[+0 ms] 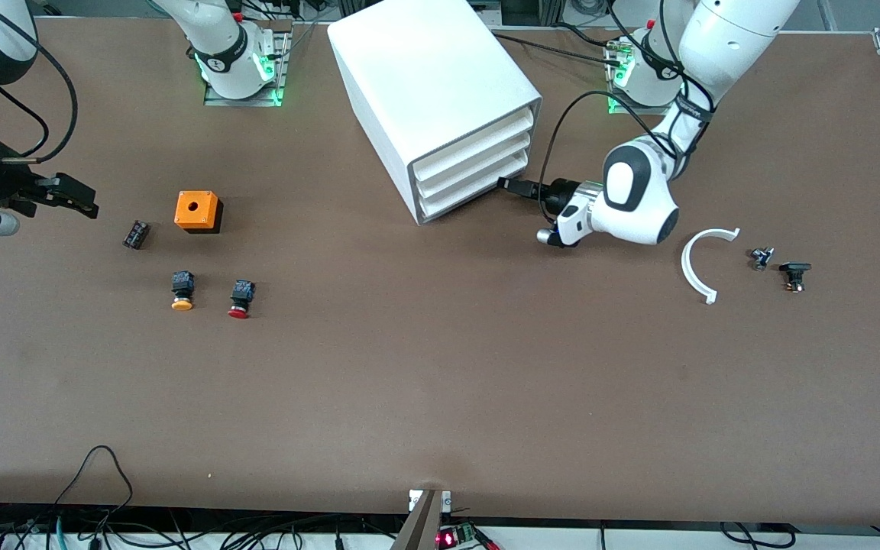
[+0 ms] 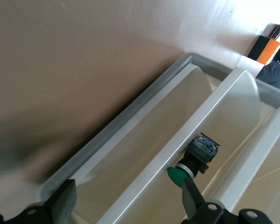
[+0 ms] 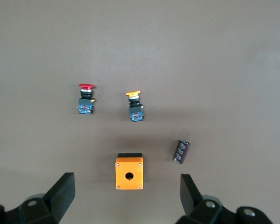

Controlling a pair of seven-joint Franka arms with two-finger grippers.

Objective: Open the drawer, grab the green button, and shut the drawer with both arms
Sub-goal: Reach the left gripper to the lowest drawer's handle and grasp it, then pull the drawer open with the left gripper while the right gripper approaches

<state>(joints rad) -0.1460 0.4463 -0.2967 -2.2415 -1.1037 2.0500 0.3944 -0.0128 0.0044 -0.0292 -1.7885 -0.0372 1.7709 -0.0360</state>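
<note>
The white cabinet [image 1: 432, 84] stands on the table between the two arm bases, with all three tray drawers pushed in. The lowest drawer [image 1: 477, 192] faces my left gripper [image 1: 505, 184], which is open at its front edge. In the left wrist view my left gripper [image 2: 128, 198] is open, with its fingers astride a white tray lip [image 2: 177, 149]. The green-capped button [image 2: 192, 164] lies on its side in a tray just past that lip, close to one finger [image 2: 190, 198]. I cannot tell which tray. My right gripper [image 1: 77, 196] is open and empty, over the table at the right arm's end.
An orange box [image 1: 198, 211] with a round hole, a black cylinder [image 1: 136, 234], a yellow-capped button [image 1: 182, 290] and a red-capped button [image 1: 241, 298] lie near the right arm's end. A white curved piece [image 1: 703, 263] and two small dark parts [image 1: 794, 275] lie near the left arm's end.
</note>
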